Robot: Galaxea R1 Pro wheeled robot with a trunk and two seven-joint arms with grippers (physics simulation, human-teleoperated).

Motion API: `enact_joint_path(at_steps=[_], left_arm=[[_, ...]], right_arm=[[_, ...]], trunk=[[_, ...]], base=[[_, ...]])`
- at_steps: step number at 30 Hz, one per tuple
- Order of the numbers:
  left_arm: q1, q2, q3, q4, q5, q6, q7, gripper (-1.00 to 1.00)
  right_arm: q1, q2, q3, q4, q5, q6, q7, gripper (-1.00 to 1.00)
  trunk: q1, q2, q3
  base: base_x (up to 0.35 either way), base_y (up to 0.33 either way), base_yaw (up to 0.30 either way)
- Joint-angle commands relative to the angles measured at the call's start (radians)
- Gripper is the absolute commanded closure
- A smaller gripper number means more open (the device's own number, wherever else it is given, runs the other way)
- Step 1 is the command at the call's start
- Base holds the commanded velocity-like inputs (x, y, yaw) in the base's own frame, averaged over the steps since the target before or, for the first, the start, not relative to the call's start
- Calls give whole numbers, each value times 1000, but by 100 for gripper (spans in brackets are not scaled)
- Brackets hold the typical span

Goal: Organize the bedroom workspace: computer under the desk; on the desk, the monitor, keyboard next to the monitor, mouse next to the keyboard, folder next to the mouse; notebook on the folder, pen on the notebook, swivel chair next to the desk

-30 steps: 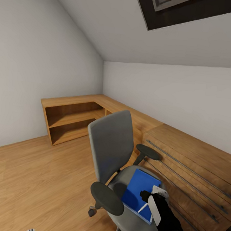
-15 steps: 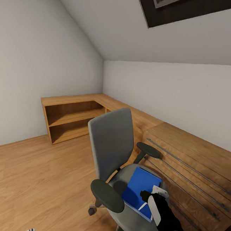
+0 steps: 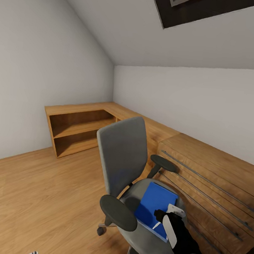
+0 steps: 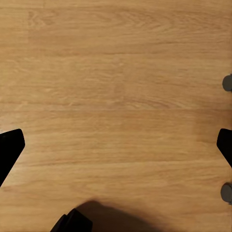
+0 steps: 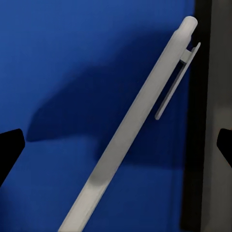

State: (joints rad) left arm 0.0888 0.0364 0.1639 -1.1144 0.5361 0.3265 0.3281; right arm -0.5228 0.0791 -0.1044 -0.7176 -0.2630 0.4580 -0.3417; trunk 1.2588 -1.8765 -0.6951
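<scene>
Right hand (image 3: 160, 215) open over pen (image 5: 130, 130), folder (image 3: 152, 207), swivel chair (image 3: 122, 157)

swivel chair (image 3: 123, 169) base and pen (image 5: 130, 130) tip cut off by frame edges.

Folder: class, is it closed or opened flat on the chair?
Closed: the blue folder lies flat on the swivel chair seat, cover up, pen on it.
</scene>
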Motion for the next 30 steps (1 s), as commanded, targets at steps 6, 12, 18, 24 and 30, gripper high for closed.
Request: enact_joint_path(at_steps=[6,12,18,24,30], left_arm=[[0,0,-1,-2,10,3,6,-100],[0,0,-1,-2,10,3,6,-100],[0,0,-1,-2,10,3,6,-100],[0,2,0,-2,10,3,5,-100],[0,2,0,-2,10,3,5,-100]], right_arm=[[0,1,-1,-2,-10,2,-6,-100],[0,1,-1,-2,-10,2,-6,-100],[0,1,0,-2,-10,2,-6,-100],[0,1,0,-2,-10,1,-9,100],[0,2,1,-2,-10,2,-10,100]], trunk=[[0,0,-1],[0,0,-1],[0,0,-1],[0,0,-1],[0,0,-1]], base=[[0,0,0],[0,0,0],[0,0,0],[0,0,0],[0,0,0]])
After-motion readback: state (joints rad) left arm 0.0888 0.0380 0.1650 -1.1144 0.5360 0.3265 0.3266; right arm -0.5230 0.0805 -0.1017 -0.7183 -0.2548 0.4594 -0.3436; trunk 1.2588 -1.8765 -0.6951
